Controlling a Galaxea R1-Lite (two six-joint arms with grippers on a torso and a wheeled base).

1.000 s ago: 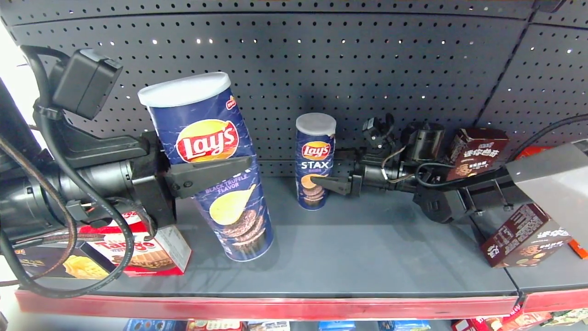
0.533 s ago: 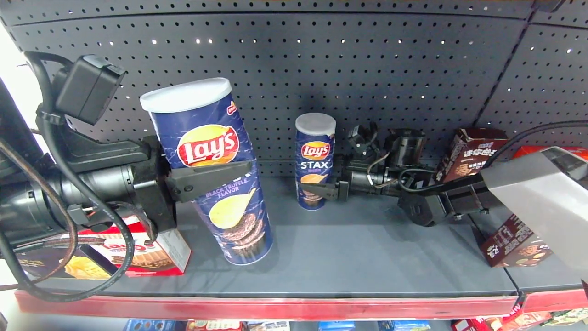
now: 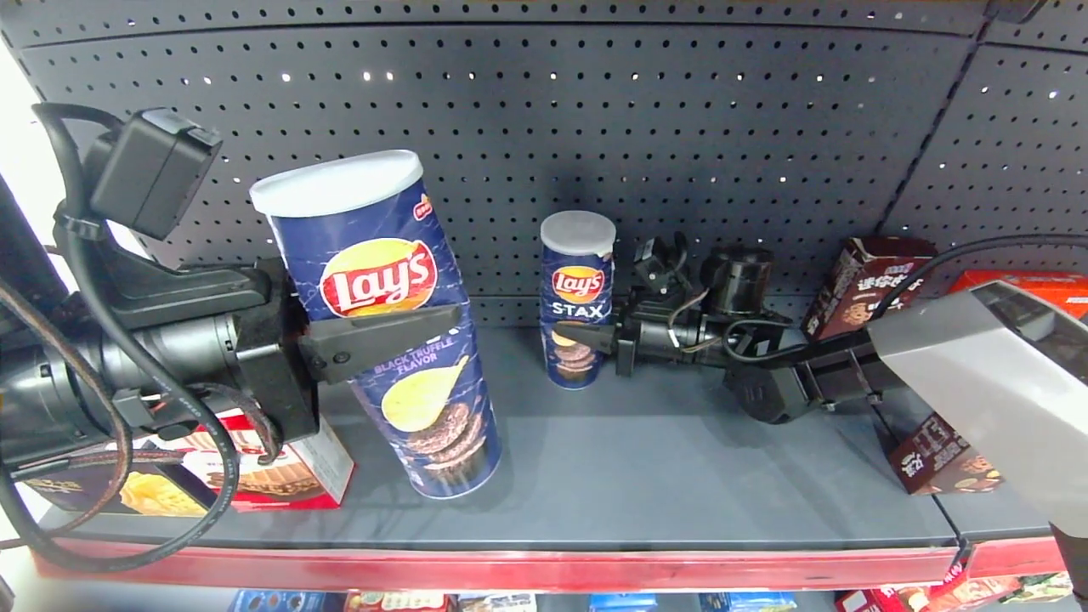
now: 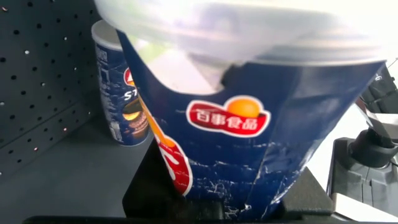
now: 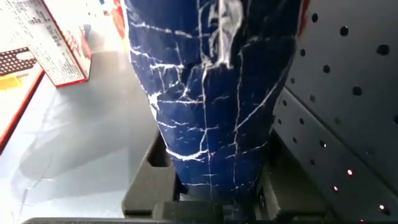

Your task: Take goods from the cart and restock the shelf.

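A tall blue chips can (image 3: 382, 314) with a white lid leans over the front left of the grey shelf (image 3: 646, 459), its base at the shelf board. My left gripper (image 3: 399, 327) is shut around its middle; in the left wrist view the same can (image 4: 249, 118) looms close. A smaller blue chips can (image 3: 578, 289) stands upright near the pegboard back, and my right gripper (image 3: 578, 337) is shut on its lower half from the right. The right wrist view shows that small can (image 5: 211, 93) deep between the fingers. The small can (image 4: 121, 106) also appears beyond the big one in the left wrist view.
A red-and-white wafer box (image 3: 255, 467) and a dark box (image 3: 102, 493) lie at the front left. Brown boxes (image 3: 875, 272) (image 3: 943, 459) and a red box (image 3: 1037, 280) sit at the right. The pegboard (image 3: 595, 110) closes the back; a red strip (image 3: 510, 569) marks the front edge.
The left gripper has brought the tall can lower and slightly toward the shelf front. The right arm has shifted left, nudging the small can a little left.
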